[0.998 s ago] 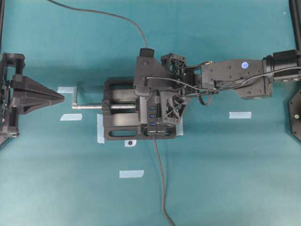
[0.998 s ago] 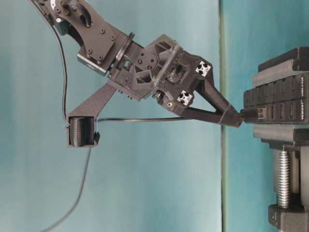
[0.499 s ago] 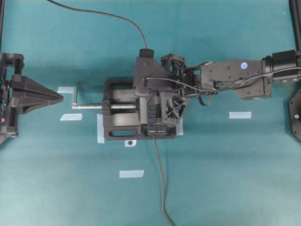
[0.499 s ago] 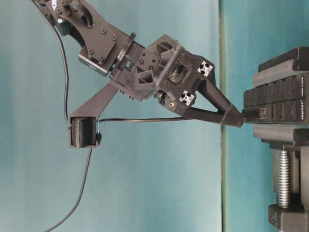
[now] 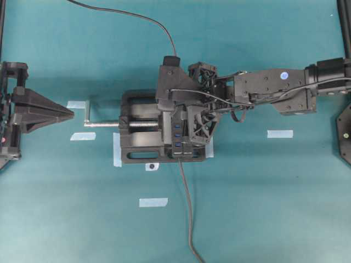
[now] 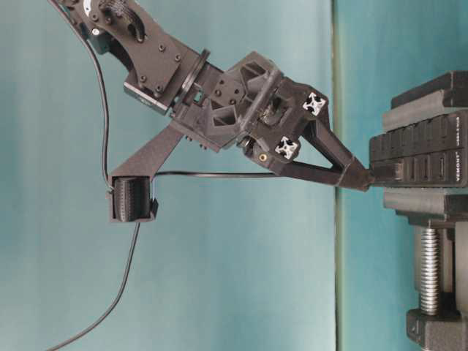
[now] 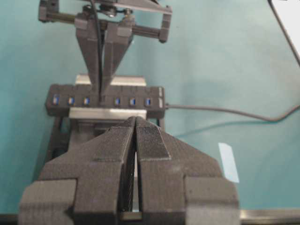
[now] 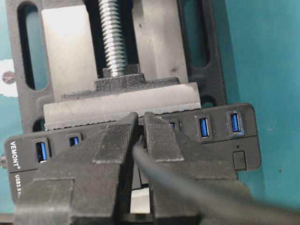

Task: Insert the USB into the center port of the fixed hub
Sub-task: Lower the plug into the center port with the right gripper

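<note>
1. Right arm point(image 5: 274, 90) stretched in from the right edge of the overhead view, ending over the vise point(image 5: 142, 131) at frame centre.
2. In the table-level view, descends from the upper left, wrist bent, fingers tapering to a point at the right.
3. Right end effector point(image 6: 358, 178) closed on the USB point(image 6: 382, 172), fingertips pinched tight around the plug.
4. USB level at the tip, its front end touching the face of the fixed hub point(image 6: 424, 157), right of frame centre; how deep it sits cannot be told.
5. From the left wrist camera, right end effector's fingers point(image 7: 101, 61) come down from the top of the frame onto the hub's row of blue slots, covering the center port point(image 7: 101, 100), three slots to the left, three to the right.
6. From the right wrist camera, dark grey cable point(image 8: 187, 187) runs from the lower right up between the fingertips; plug hidden by them.
7. Fixed hub clamped in the vise, its own lead point(image 5: 186, 208) trailing to the bottom of the overhead frame.
8. Left end effector point(image 5: 71, 112) at the left edge of the overhead view, fingers pressed together, holding nothing, pointing at the silver screw handle point(image 5: 96, 123), well apart from the hub.
9. Teal worktop point(image 5: 263, 208) under all, with pale tape strips point(image 5: 153, 202).
</note>
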Robot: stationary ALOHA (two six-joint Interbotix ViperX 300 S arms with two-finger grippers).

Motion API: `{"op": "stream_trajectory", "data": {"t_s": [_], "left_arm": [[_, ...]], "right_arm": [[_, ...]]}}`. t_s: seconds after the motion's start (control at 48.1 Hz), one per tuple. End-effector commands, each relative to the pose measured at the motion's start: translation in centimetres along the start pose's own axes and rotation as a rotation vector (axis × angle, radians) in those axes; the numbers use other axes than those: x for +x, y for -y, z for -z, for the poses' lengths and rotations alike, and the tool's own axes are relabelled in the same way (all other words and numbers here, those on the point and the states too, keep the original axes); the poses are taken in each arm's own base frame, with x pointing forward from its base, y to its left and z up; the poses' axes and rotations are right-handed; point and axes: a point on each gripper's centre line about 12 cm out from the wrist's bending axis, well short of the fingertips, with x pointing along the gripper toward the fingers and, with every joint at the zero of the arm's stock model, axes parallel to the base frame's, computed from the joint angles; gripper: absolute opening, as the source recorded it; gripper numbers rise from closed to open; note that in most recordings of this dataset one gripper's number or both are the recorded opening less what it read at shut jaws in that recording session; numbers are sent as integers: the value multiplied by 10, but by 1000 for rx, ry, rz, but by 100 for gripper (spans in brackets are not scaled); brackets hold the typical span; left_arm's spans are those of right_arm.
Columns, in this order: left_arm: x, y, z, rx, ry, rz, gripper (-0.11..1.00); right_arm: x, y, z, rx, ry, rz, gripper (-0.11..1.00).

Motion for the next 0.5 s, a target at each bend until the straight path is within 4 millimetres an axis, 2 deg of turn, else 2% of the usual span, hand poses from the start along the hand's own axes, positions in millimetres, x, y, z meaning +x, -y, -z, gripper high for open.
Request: {"op": "stream_trajectory", "data": {"t_s": [0.0,0.478], "left_arm": [[1,0,-4,-2,11,-1,0],[1,0,-4,-2,11,-1,0]], "right_arm": [[-3,1,-2,14,11,0,8],[4,0,4,14,-14,1,8]]}}
